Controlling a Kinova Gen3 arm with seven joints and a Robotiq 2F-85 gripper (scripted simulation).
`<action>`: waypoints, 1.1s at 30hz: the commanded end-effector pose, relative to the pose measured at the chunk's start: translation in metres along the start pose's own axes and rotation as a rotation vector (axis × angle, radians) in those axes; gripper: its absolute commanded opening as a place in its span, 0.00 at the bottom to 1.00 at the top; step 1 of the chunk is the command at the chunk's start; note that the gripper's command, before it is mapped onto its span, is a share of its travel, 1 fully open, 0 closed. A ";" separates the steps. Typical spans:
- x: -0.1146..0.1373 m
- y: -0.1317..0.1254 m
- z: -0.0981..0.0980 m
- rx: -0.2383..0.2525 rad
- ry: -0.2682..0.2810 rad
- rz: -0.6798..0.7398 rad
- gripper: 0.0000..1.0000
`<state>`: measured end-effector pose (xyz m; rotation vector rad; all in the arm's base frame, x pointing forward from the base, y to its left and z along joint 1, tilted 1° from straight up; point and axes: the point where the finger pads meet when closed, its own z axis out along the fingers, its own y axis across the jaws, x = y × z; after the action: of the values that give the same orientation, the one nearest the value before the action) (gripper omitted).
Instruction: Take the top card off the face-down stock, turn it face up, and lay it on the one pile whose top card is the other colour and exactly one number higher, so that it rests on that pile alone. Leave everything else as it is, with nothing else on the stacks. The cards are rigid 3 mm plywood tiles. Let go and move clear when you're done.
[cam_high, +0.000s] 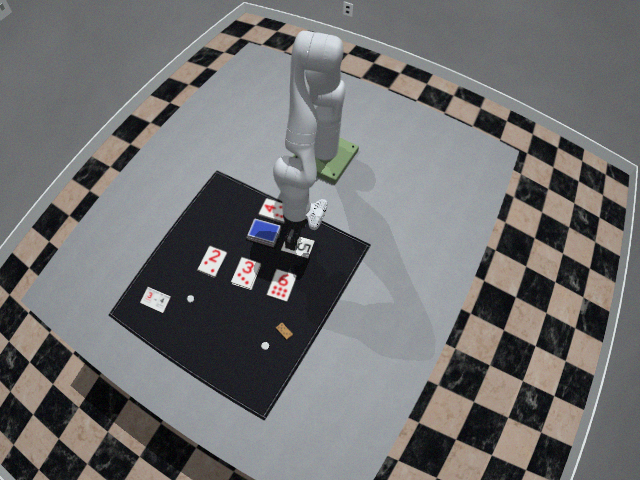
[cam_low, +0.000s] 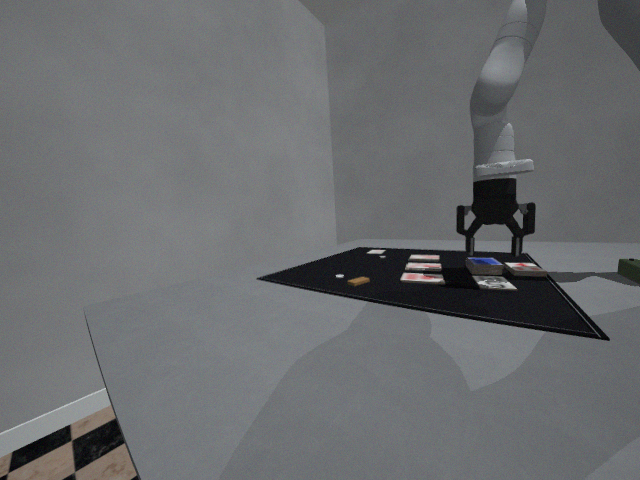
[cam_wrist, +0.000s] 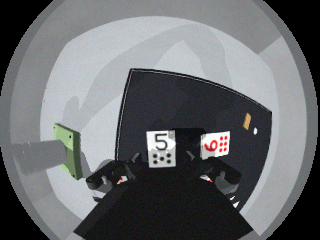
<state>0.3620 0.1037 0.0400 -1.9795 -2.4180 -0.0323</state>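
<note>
My claw (cam_low: 495, 246) hangs apart, empty, over black 5 (cam_high: 302, 247); red 6 (cam_high: 281, 285) at 6 o'clock. Risk: thin tile slips, knocks blue stock (cam_high: 263, 231)

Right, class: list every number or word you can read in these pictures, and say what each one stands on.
"4", red: card behind the blue stock.
"5", black: card beside the stock.
"2", red: card.
"3", red: card.
"6", red: card.
"3" and "4": small reference card, just legible.
Nothing else is readable.
</note>
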 end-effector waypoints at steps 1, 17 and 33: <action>-0.001 -0.002 0.008 0.009 -0.001 0.002 0.85; -0.002 -0.003 0.035 0.009 -0.001 0.002 0.85; -0.002 -0.003 0.041 0.009 -0.001 0.002 0.85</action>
<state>0.3594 0.1023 -0.0012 -1.9783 -2.4129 -0.0192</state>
